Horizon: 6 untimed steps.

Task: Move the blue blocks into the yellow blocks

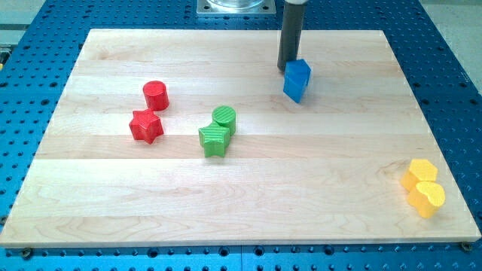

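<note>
Two blue blocks [297,80], touching angular pieces with flat faces, are seen standing far back on the wooden counter [241,196], right of centre. My tip [288,69] is being pressed against their far left edge. No jaws are carried, only the dark rod. Two yellow blocks [423,187] are lying touching at the near right corner, well apart from the blue ones. Two red blocks [150,113], a cylinder and a star, are resting at left; two green blocks [218,131] are sitting touching near the middle.
</note>
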Available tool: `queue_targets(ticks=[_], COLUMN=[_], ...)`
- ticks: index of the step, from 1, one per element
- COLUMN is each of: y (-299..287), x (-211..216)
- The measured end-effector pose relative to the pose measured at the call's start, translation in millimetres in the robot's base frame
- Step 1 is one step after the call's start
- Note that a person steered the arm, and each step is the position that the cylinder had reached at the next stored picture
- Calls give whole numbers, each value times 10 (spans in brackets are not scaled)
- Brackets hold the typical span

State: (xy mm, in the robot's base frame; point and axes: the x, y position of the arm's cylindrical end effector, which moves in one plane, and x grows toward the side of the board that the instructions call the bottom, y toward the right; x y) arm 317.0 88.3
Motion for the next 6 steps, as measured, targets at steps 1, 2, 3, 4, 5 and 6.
queue_targets(ticks=[1, 2, 3, 4, 5, 6], y=[71, 175, 201, 201, 187, 187], x=[-10, -307, -383, -73, 404, 802])
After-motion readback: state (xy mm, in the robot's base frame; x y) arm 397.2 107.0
